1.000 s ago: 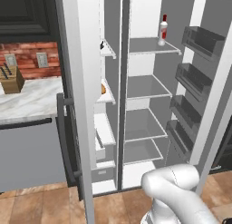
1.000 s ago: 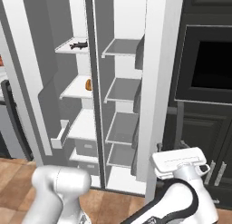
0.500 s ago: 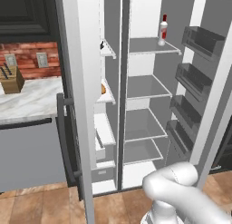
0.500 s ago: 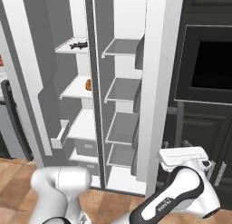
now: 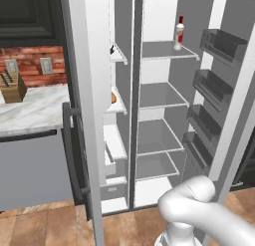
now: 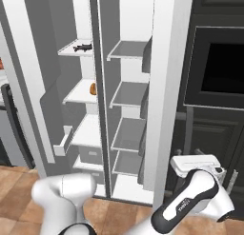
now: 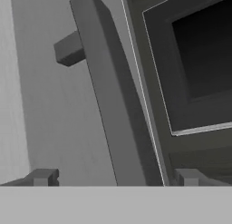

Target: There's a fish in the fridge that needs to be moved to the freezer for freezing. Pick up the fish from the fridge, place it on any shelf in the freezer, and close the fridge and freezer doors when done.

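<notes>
Hand (image 7: 115, 178) at the outer face of the fridge door (image 6: 162, 86), low down and to the right of the unit. Its two fingertips (image 7: 43, 177) stand spread wide and hold nothing. In the hand view the door's dark bar handle (image 7: 113, 105) runs up between them. I cannot tell whether either tip touches the bar.

Fish (image 6: 82, 47): lying on the top shelf of the left compartment. I read that compartment as the freezer (image 6: 81, 134) from its white shelves and the drawers below. A small orange item (image 6: 93, 88) sits one shelf down.

Fridge (image 6: 128, 93): the right compartment, with grey flat shelves, where a white bottle with a red cap (image 5: 179, 33) stands on the top shelf.

Progress, as I judge it: the transfer looks done, since the fish rests on a freezer shelf and the hand is free. What remains is the closing. The freezer door (image 5: 87, 90) stands wide open on the left, and the fridge door is swung out towards the black oven (image 6: 219, 67). Given where the hand sits, I would take the fridge door first, pushing or pulling at the bar handle, then cross over for the freezer door.
</notes>
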